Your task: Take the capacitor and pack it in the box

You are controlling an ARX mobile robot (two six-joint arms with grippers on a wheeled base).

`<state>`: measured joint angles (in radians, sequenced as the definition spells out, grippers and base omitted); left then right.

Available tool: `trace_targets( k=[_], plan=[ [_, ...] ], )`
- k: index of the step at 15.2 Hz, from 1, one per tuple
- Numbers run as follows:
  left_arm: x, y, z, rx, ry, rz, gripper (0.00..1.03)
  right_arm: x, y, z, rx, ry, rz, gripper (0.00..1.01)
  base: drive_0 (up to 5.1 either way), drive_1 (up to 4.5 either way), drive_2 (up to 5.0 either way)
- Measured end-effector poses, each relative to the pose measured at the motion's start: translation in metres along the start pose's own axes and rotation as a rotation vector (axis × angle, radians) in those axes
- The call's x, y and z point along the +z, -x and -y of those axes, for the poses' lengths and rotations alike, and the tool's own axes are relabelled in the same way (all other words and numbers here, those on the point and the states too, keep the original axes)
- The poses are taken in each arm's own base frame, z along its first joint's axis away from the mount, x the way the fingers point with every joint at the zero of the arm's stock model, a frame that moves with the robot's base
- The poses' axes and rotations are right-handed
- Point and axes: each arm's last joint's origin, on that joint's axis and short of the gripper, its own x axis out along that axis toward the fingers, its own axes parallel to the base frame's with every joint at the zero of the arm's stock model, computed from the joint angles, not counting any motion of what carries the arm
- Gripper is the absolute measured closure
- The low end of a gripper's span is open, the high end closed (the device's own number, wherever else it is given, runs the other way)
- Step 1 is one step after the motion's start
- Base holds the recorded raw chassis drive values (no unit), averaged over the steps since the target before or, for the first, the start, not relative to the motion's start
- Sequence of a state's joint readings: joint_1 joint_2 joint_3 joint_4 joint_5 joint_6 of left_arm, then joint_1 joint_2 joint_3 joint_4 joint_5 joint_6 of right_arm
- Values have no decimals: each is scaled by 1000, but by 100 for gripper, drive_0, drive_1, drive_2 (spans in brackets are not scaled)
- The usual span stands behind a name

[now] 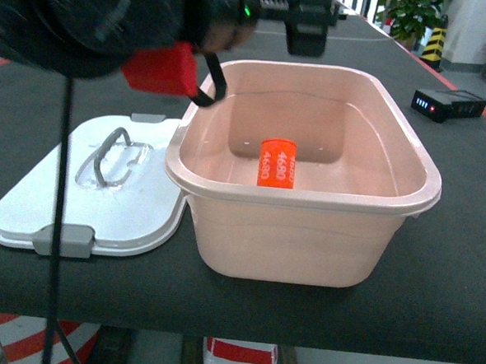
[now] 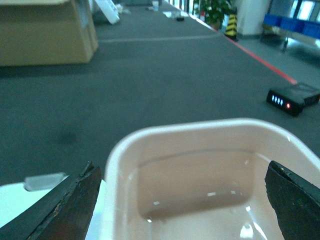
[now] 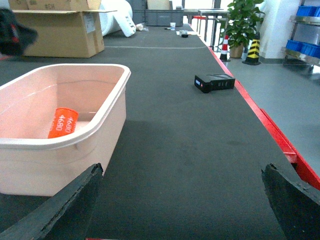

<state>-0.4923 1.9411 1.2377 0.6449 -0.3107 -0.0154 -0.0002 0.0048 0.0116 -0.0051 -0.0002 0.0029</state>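
Since the capacitor (image 1: pixel 277 163) already lies in the box (image 1: pixel 306 235) | looks light, rigid, slick: grab across its middle | left gripper (image 2: pixel 182 200) spread wide, empty | right gripper (image 3: pixel 182 200) same

Left arm, black, with red plastic part (image 1: pixel 161 67) at wrist, reaches in from upper left of head view, held high. Left black two-finger gripper (image 2: pixel 182 200) has fingers wide apart, nothing between them. Right black two-finger gripper (image 3: pixel 182 200) also spread wide, holding nothing, low and level. Right arm itself not seen in head view.
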Motion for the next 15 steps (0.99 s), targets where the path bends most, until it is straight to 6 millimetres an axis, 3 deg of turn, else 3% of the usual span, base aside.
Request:
trace_targets(
  k=[2, 3, 4, 6, 9, 12, 15],
  plan=[
    [33, 19, -34, 62, 14, 97, 5, 0, 0, 0, 0, 0, 0, 3, 0, 0, 0],
    [39, 33, -64, 121, 6, 121, 5, 0, 0, 0, 0, 0, 0, 3, 0, 0, 0],
    [31, 44, -93, 175, -18, 100, 5, 0, 0, 0, 0, 0, 0, 3, 0, 0, 0],
    [8, 54, -130, 262, -44, 41, 5, 0, 0, 0, 0, 0, 0, 3, 0, 0, 0],
    [-16, 58, -147, 301, -45, 5, 5, 0, 0, 0, 0, 0, 0, 3, 0, 0, 0],
    [-67, 47, -147, 280, -32, -118, 5, 0, 0, 0, 0, 0, 0, 3, 0, 0, 0],
    [-84, 43, -150, 280, -30, -149, 5, 0, 0, 0, 0, 0, 0, 3, 0, 0, 0]
  ],
)
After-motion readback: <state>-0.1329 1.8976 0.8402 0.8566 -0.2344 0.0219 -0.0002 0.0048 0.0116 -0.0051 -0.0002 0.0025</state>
